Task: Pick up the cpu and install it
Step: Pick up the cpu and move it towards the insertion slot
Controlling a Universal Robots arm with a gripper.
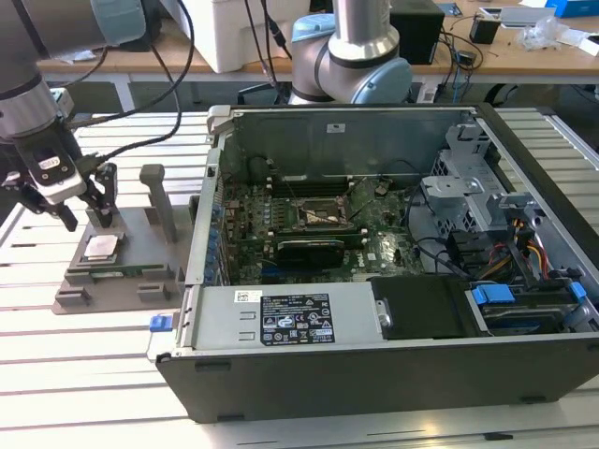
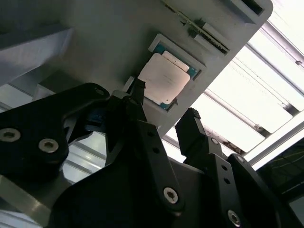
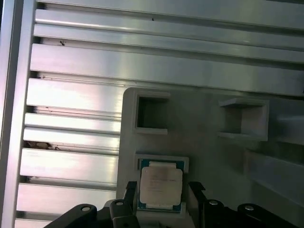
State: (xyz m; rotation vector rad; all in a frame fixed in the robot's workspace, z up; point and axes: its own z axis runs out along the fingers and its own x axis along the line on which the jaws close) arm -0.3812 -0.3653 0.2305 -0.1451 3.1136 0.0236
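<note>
The cpu [image 1: 101,247] is a flat silver square lying in a recess of the grey holder [image 1: 140,243] at the exterior view's left, beside the open computer case. In both wrist views the cpu [image 2: 164,78] [image 3: 160,186] rests in its pocket with a thin teal rim around it. My gripper [image 1: 82,213] hangs just above the holder, close over the chip. Its black fingers [image 2: 194,130] stand apart on either side of the chip, open, with nothing between them. The dark socket [image 1: 323,215] sits in the middle of the motherboard inside the case.
The open computer case [image 1: 374,355] takes up the middle and right of the slatted metal table [image 1: 56,374]. Two upright posts [image 1: 159,201] rise from the holder. Cables [image 1: 150,131] trail from my arm. Another robot base [image 1: 351,56] stands behind the case.
</note>
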